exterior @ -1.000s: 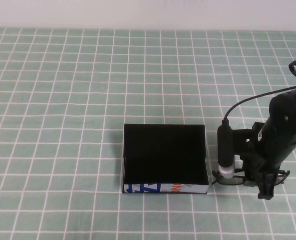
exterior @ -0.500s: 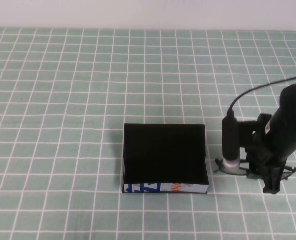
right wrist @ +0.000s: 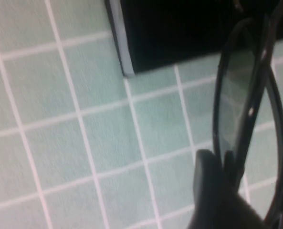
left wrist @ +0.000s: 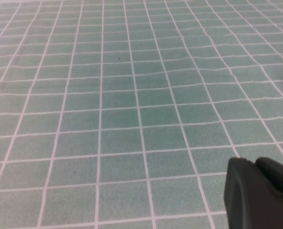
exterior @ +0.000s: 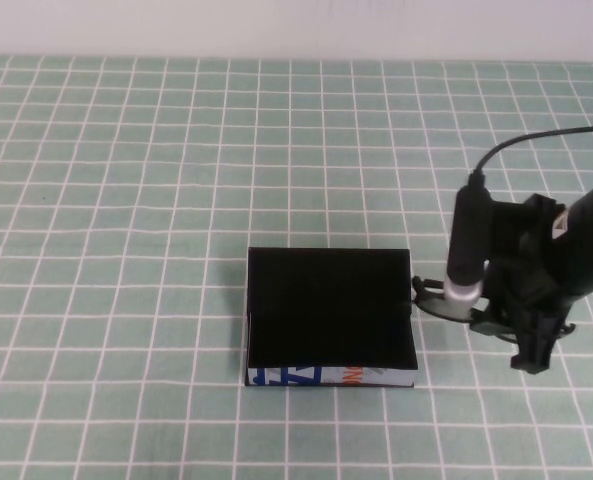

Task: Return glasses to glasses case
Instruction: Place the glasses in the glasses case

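The glasses case (exterior: 331, 317) lies on the surface (exterior: 126, 200). Just right of it, the right pincer (exterior: 529, 345) holds the glasses (exterior: 446, 306). The left pincer (left wrist: 258, 195) hangs above bare surface.

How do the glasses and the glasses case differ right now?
The glasses are thin, held by the right gripper above the cloth; the glasses case is a broad box resting on it. The case has a white printed side; the glasses don't. Both are mostly black. The left gripper is elsewhere.

Looks like lab test bench to me: table under green checked cloth (exterior: 126, 200), plain white wall (exterior: 296, 25) behind. My right gripper (exterior: 529, 350) raised beside case (exterior: 331, 318); left gripper (left wrist: 258, 195) over bare cloth.
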Controlling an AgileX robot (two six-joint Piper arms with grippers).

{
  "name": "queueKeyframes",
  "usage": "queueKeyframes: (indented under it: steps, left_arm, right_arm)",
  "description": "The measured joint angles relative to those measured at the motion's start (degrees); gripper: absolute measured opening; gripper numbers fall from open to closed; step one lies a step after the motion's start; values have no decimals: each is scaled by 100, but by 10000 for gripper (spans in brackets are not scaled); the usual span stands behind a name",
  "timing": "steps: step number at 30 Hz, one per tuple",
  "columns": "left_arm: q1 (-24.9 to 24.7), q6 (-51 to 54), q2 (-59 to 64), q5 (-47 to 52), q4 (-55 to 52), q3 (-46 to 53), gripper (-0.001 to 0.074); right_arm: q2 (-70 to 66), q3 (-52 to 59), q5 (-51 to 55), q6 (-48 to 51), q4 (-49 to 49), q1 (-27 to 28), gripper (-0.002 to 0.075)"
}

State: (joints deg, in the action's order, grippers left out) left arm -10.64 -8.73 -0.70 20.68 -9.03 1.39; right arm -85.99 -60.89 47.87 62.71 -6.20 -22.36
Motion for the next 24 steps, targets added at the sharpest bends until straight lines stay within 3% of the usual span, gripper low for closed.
queueKeyframes:
  steps: [13,24]
  left_arm:
    - [0,0,0,0,0,0,-2]
    - [0,0,0,0,0,0,-2]
  right_arm:
    - [-665,-1601,818,-521,-166,-1195,257]
    - [-1887,-2406,1222,-599,-296,-1409,257]
